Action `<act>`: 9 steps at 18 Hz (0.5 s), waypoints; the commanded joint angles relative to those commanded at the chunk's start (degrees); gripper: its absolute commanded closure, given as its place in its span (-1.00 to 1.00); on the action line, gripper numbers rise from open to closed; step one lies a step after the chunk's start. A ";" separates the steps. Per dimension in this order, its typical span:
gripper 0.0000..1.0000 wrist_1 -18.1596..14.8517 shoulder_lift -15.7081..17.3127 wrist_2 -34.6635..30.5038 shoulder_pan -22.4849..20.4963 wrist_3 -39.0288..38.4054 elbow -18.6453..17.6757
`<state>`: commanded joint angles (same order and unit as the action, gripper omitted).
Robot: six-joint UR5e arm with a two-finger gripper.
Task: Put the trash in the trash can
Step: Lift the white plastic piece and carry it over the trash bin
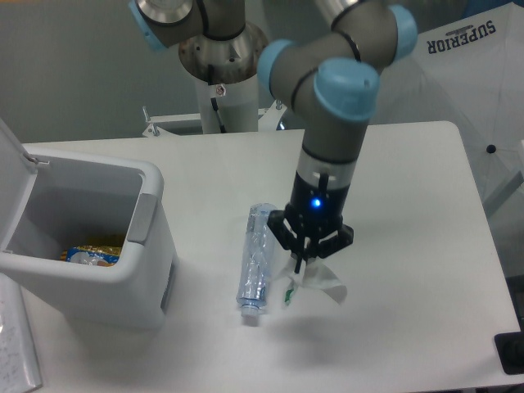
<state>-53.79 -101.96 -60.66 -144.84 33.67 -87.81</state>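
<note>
The trash point(315, 283) is a small crumpled translucent-white wrapper with a tiny green mark at its left end. It hangs in my gripper point(299, 266), well above the white table. The gripper points down at a tilt and its fingers are shut on the wrapper's upper edge. The trash can point(151, 246) is a large white-grey bin at the left of the table. Its lid is flipped open to the left and its grey latch point(142, 217) faces right. The gripper is well to the right of the bin.
A long clear crushed plastic bottle point(254, 264) lies on the table just left of the gripper, between it and the bin. Yellow and blue packaging point(92, 252) lies inside the bin. The table's point(409, 205) front edge is near the bottom of the view.
</note>
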 joint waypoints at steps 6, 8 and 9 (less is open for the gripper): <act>1.00 -0.44 4.57 8.09 2.02 -2.11 -0.43; 1.00 -0.44 6.24 9.94 3.07 -4.22 -0.61; 1.00 -0.44 7.47 10.47 3.69 -5.45 -0.61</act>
<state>-54.23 -94.49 -50.19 -141.16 28.23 -88.42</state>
